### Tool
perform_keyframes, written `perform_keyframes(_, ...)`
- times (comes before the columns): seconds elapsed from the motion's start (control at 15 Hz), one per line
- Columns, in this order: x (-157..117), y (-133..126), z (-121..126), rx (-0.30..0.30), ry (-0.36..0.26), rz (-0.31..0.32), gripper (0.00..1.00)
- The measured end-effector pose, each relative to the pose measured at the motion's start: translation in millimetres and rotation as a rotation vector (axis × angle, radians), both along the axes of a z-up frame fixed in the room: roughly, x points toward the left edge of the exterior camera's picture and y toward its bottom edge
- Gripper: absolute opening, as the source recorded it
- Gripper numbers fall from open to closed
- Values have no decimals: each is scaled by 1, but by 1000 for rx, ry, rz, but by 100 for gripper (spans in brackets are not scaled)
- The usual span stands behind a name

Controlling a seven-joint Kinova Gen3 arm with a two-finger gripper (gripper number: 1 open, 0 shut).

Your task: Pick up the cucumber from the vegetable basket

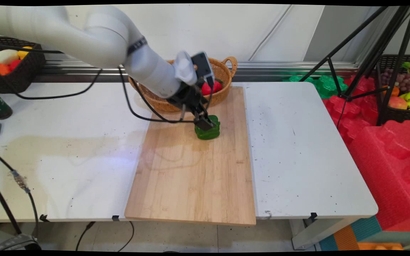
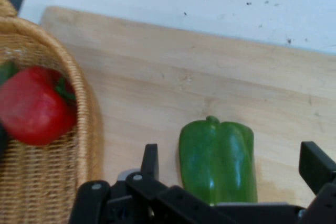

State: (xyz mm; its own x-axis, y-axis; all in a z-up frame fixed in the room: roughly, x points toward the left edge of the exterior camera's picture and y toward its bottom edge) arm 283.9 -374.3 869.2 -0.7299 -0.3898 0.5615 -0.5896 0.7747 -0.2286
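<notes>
Tool (image 2: pixel 233 163) spread wide astride green pepper (image 2: pixel 218 161) – on wooden board (image 1: pixel 190 170); no lettering legible.

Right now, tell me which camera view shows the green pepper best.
The hand view: the green pepper lies close up between the open gripper's fingers, stem and lobes plain. The main view shows the pepper small on the cutting board, partly covered by the gripper.

The green pepper's (image 2: pixel 218 161) lower end is hidden behind the gripper (image 2: pixel 233 163) linkage; the wicker basket (image 2: pixel 47 182) is cut by the left edge.
</notes>
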Motion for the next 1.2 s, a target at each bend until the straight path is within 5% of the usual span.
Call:
perform_keyframes(0.73,102,56,70,-63,-9,54,100)
perform_keyframes(1.2,133,29,101,-180,-26,122,100)
